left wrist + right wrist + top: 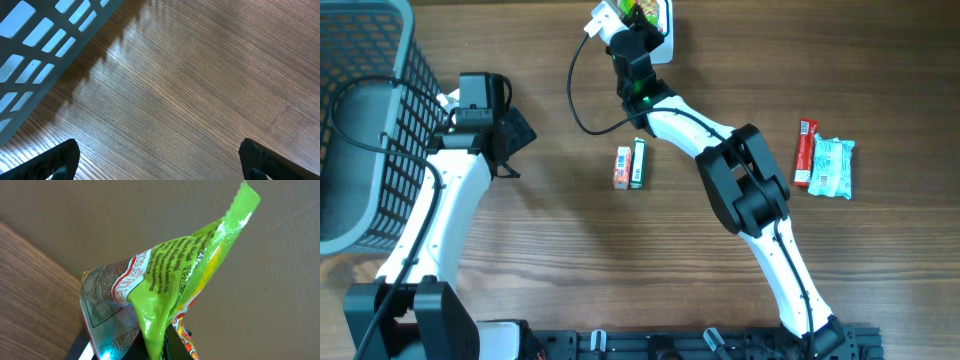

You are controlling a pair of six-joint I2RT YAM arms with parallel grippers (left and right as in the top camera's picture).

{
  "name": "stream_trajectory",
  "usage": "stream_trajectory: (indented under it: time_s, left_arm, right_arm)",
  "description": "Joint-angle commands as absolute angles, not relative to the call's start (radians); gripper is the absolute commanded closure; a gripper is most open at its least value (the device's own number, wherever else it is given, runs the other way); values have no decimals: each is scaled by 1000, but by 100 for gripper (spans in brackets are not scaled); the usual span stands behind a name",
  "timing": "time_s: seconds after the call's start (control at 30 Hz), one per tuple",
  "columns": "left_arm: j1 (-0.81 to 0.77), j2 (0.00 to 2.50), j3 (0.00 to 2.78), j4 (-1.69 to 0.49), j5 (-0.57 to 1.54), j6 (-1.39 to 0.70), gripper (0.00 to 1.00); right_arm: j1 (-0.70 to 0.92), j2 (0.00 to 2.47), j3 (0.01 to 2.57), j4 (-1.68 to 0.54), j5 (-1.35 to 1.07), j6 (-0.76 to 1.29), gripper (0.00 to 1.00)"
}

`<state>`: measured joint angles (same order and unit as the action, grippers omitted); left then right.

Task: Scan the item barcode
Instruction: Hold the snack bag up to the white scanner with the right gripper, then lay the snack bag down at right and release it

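The right fingers [171, 342] are closed tight on the green snack packet [175, 280]. They hold it up at the far edge of the surface, over the white scanner [666, 42], probably to show its barcode to the reader. The left fingers [55, 160] are wide open and empty beside the basket [370, 120], clear of the scan.

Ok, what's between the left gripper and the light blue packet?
Overhead view: an orange box and a green box lie side by side there, and the right arm crosses the stretch.
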<state>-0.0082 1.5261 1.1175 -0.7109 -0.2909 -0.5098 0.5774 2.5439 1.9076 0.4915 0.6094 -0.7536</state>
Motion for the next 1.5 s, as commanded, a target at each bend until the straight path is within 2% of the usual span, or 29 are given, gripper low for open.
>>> stream_trajectory:
  time_s: [0.0, 0.13, 0.27, 0.5, 0.6, 0.7, 0.8, 1.0, 1.13, 1.17, 1.2, 1.23, 1.37, 1.47]
  left_arm:
    - [-4, 1531, 1118, -708, -304, -501, 0]
    - [-4, 1531, 1118, -708, -304, -501, 0]
    - [-4, 1531, 1118, -708, -304, -501, 0]
    - [-4, 1531, 1118, -709, -304, -501, 0]
    - [-4, 1531, 1118, -708, -304, -501, 0]
    - [-4, 1531, 1118, -708, -304, -501, 0]
    - [-4, 1531, 1118, -709, -304, -501, 0]
    - [-4, 1531, 1118, -708, -304, -501, 0]
    - [-4, 1531, 1118, -708, -304, -501, 0]
    - [-4, 1531, 1118, -708, -304, -501, 0]
    - [-4, 1531, 1118, -708, -304, -501, 0]
    - [-4, 1531, 1118, -708, -304, -501, 0]
    - [-4, 1531, 1118, -708, -304, -501, 0]
    - [-4, 1531, 1118, -708, -304, -501, 0]
  right_arm:
    - [565, 2473, 1919, 447, 612, -701, 96]
    - [558, 2376, 1919, 366, 613, -600, 96]
    - [558, 2217, 1919, 184, 612, -482, 96]
    - [547, 1880, 1919, -506, 575, -100, 96]
    - [506, 1816, 1918, -827, 308, 167, 96]
    - [446, 1823, 1887, -1063, 139, 223, 96]
    - [387, 1826, 1768, -1095, 137, 238, 96]
    - [218, 1826, 1380, -952, 146, 204, 96]
    - [126, 1826, 1271, -857, 166, 154, 96]
    - [107, 1826, 1250, -829, 164, 152, 78]
    - [92, 1826, 1250, -823, 164, 145, 39]
    - [84, 1824, 1251, -822, 165, 126, 31]
    - [81, 1808, 1349, -890, 158, 115, 17]
    - [94, 1800, 1443, -962, 92, 125, 13]
